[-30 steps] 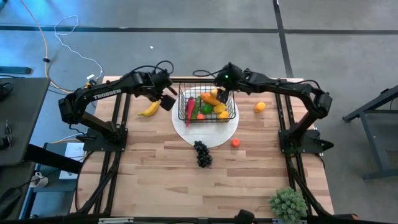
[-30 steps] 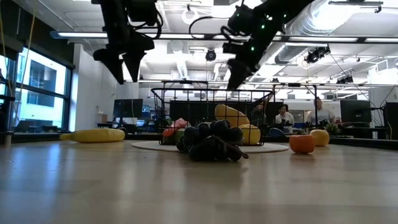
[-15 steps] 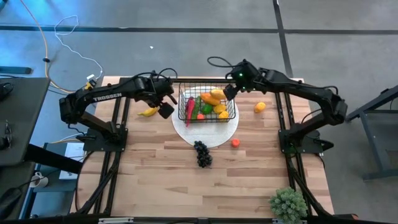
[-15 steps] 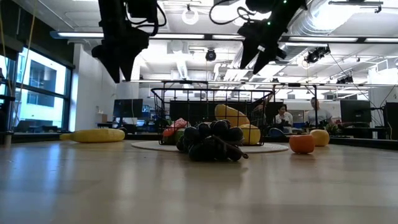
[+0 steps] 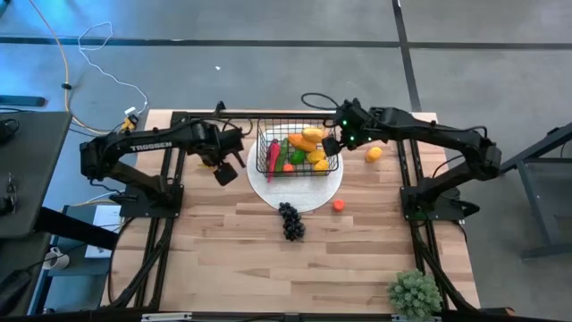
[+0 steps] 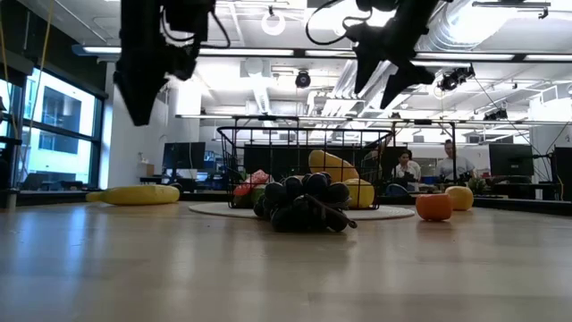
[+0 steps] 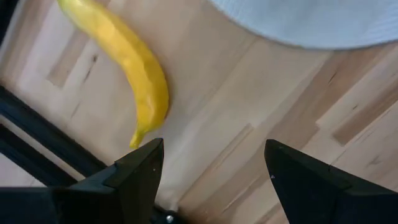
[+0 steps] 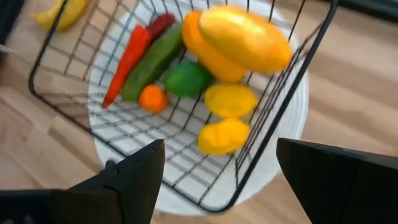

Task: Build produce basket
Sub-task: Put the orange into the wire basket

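The black wire basket [image 5: 297, 154] stands on a round white plate [image 5: 295, 199] and holds a red chili [image 8: 127, 56], a green cucumber [image 8: 152, 62], lemons [image 8: 230, 99] and other produce. A yellow banana [image 7: 124, 56] lies on the table left of the plate. Dark grapes [image 5: 290, 221] lie near the plate's near edge. A small red fruit [image 5: 339, 205] and an orange [image 5: 374, 153] lie to the right. My left gripper [image 5: 225, 170] hangs open above the table just beside the banana. My right gripper [image 5: 332, 143] hovers open over the basket's right rim.
A green bushy plant [image 5: 414, 293] stands at the table's near right corner. In the low view the grapes [image 6: 304, 201] sit in front of the basket [image 6: 304, 143]. People show in the room behind the table. Bare wood lies across the near half of the table.
My left gripper has drawn away from the basket's left side toward the near and left edges, ending by the banana. My right gripper has risen from the basket and shifted toward the table's right, over the basket's right rim. The produce has stayed put.
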Robot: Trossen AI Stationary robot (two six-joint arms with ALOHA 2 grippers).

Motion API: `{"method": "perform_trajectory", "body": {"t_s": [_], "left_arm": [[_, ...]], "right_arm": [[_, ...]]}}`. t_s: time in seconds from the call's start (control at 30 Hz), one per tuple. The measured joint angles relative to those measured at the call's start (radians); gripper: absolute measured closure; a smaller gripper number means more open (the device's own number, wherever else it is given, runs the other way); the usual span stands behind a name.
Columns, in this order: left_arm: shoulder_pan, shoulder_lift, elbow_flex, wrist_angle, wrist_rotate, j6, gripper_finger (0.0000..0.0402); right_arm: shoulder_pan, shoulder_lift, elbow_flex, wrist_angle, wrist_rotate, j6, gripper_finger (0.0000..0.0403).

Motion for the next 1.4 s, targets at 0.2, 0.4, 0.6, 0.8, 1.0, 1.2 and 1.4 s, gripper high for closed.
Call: {"method": "perform_trajectory", "body": {"t_s": [0.2, 0.4, 0.6, 0.8, 1.0, 1.2, 1.4], "left_arm": [[0.001, -0.054, -0.088, 0.007, -0.047, -0.027, 0.0133], [0.001, -0.084, -0.133, 0.025, -0.076, -0.027, 0.0133], [-0.001, -0.086, -0.137, 0.052, -0.078, -0.011, 0.0133], [-0.041, -0.086, -0.137, 0.072, -0.073, -0.008, 0.0133], [-0.135, -0.088, -0.137, 0.099, -0.069, -0.015, 0.0133], [-0.238, -0.097, -0.137, 0.129, -0.068, -0.047, 0.0133], [-0.311, -0.098, -0.137, 0.129, -0.071, -0.073, 0.0133]], "right_arm": [[0.102, 0.000, 0.000, -0.002, 0.020, 0.131, 0.0114], [0.197, 0.000, 0.000, -0.002, 0.047, 0.248, 0.0114], [0.297, 0.006, -0.001, -0.056, 0.051, 0.398, 0.0114], [0.403, 0.021, -0.002, -0.139, 0.100, 0.552, 0.0114], [0.476, 0.079, -0.002, -0.187, 0.122, 0.663, 0.0114], [0.508, 0.177, -0.002, -0.209, 0.120, 0.747, 0.0114], [0.528, 0.291, -0.002, -0.217, 0.071, 0.764, 0.0114]]}}
